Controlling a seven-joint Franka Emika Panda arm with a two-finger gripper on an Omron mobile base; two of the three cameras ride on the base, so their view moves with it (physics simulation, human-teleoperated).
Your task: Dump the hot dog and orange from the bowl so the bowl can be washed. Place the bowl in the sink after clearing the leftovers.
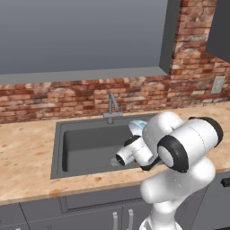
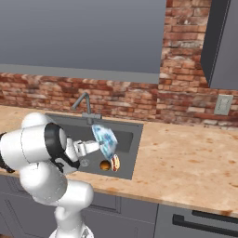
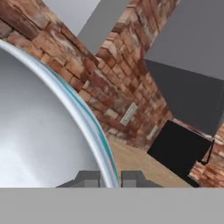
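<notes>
Holding: I see my gripper point(image 3: 109, 179) clamped on the rim of the bowl point(image 2: 105, 140); in the hand view the rim runs down between the two fingertips point(image 3: 89, 178), one on each side of it.
Jaws: nearly closed, with just the thin bowl wall between them.
Bowl attitude: tipped up steeply on edge above the sink point(image 2: 131, 148), its opening facing sideways rather than up, as I read it from the right base view.
Bowl in the left base view: I can pick out a pale blue-white sliver of the bowl point(image 1: 136, 126) just behind the wrist, over the right part of the sink point(image 1: 58, 148).
Bowl in the hand view: the glossy grey inside of the bowl point(image 3: 39, 131) takes the left half, with its blue-white edge curving down to my fingers.
Hot dog: the hot dog point(image 2: 115, 162) lies on the sink floor near the right front corner, below the tilted bowl and apart from it.
Orange: the orange point(image 2: 105, 165) sits on the sink floor just beside the hot dog, on its left, touching or nearly so; I cannot tell which.
Faucet: the faucet point(image 1: 112, 107) stands at the back edge of the sink, behind the bowl.
Counter: the tan stone counter point(image 2: 186, 162) surrounds the basin, with a brick wall point(image 2: 139, 100) behind it.
</notes>
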